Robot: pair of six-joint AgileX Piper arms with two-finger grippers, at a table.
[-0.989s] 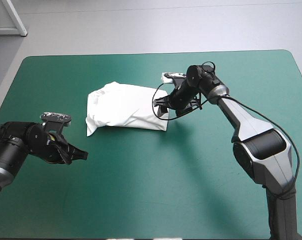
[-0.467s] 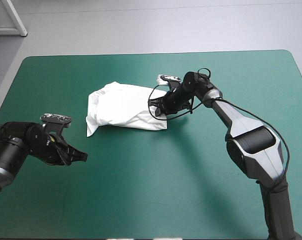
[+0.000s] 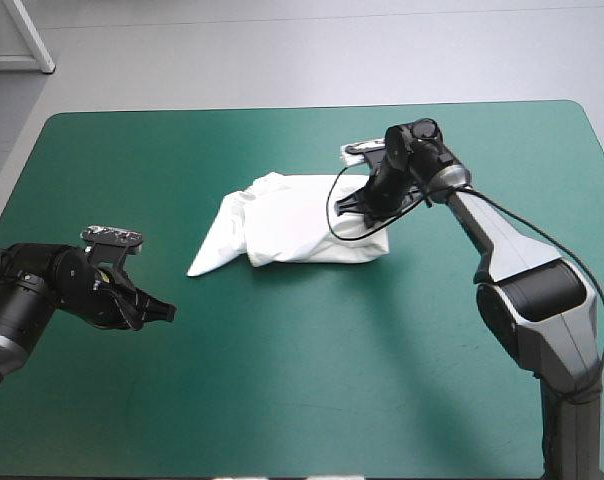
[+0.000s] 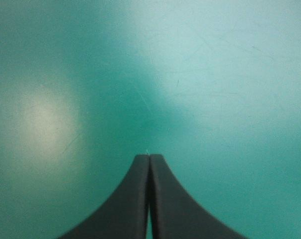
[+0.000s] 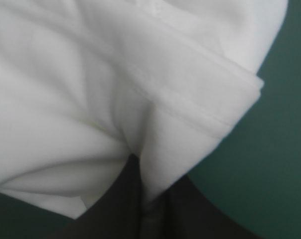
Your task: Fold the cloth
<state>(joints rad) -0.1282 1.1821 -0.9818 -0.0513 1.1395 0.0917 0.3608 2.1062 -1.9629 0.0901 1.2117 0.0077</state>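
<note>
The T-shirt [image 3: 292, 222] lies as a folded bundle a little beyond the middle of the teal-green cover [image 3: 332, 380]. Its long axis runs across from left to right, and a narrower tail tapers off toward the left and the near side. The right gripper [image 3: 365, 212] has hold of the bundle's right end. In that arm's wrist view the black fingers [image 5: 115, 209] are all but closed, with a hemmed fold of white fabric pinched between them. The left gripper [image 3: 164, 312] hangs well apart from the shirt, near the cover's left edge, clenched on nothing, with only bare cover ahead of it. The right arm is the nearer one by far, so any pull would likely run along the long axis. The tail is the part lying closest to the left arm.
</note>
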